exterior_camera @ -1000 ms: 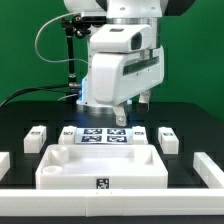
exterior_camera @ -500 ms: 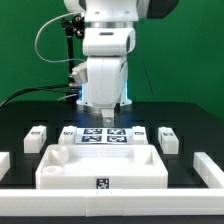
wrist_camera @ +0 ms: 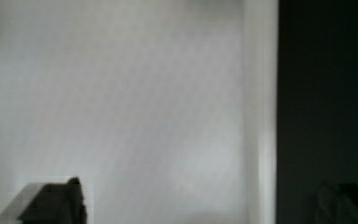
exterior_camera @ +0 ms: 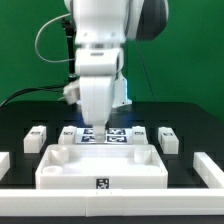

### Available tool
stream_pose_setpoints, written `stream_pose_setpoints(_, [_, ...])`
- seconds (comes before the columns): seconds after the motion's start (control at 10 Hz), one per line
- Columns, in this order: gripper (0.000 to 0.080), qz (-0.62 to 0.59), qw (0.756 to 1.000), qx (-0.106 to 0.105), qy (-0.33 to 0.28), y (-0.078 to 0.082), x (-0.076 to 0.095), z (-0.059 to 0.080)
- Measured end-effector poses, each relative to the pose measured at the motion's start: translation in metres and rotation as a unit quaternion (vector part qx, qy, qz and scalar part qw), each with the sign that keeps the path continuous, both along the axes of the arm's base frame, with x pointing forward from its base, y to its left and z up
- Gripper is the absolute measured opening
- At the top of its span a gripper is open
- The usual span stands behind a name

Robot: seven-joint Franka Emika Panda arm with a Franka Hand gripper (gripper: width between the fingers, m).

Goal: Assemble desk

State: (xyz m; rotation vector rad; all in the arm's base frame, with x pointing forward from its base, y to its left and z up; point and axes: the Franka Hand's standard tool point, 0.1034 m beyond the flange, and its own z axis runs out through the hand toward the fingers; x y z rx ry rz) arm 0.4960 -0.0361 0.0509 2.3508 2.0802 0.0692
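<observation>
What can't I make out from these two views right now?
Wrist view: the pincer shows only its dark fingertips, cut off by the frame edge.
Wrist view: a blurred white surface; which part it is, unclear.
Exterior view: part of the marker board, covered by the arm.
Exterior view: the tag on the desk panel, too small to read.

The robot arm [exterior_camera: 100,60] is cut off by the exterior view's upper edge, and its wrist covers the middle of the marker board [exterior_camera: 122,136]. A white bar [exterior_camera: 4,160] at the exterior view's left and another bar [exterior_camera: 212,168] at its right are cropped by the picture's sides. The tag [exterior_camera: 101,183] on the desk panel [exterior_camera: 60,176] is too small to read. The wrist view is blurred: a pale surface beside a dark band, neither identifiable. Of the gripper [wrist_camera: 204,198], only the wide-apart fingertips [wrist_camera: 55,200] show, cropped by the edge.
</observation>
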Motion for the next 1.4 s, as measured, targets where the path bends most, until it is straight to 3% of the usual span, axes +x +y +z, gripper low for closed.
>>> stream_pose_setpoints(0.1, [0.0649,0.016,1.0,-0.001,-0.018,-0.0098,-0.0089,-0.0194])
stream_pose_setpoints(0.2, [0.0649,0.011,1.0,0.0,-0.017,-0.0145,-0.013,-0.028])
stream_pose_setpoints(0.4, [0.0649,0.009,1.0,0.0,-0.018,-0.014,-0.0119,-0.0265])
stream_pose_setpoints(0.5, [0.0556,0.008,1.0,0.0,-0.017,-0.0145,-0.0126,-0.0274])
stream_pose_setpoints(0.6, [0.0556,0.008,1.0,-0.001,-0.017,-0.0146,-0.0126,-0.0276])
stream_pose_setpoints(0.7, [0.0355,0.008,1.0,-0.001,-0.017,-0.0147,-0.0129,-0.0278])
stream_pose_setpoints(0.8, [0.0218,0.008,1.0,0.0,-0.016,-0.0148,-0.0132,-0.0281])
stream_pose_setpoints(0.9, [0.0218,0.008,1.0,0.0,-0.016,-0.0149,-0.0134,-0.0283])
stream_pose_setpoints(1.0, [0.0054,0.007,1.0,0.0,-0.016,-0.015,-0.0134,-0.0284])
stream_pose_setpoints(1.4, [0.0054,0.006,1.0,-0.001,-0.016,-0.0154,-0.0134,-0.0285])
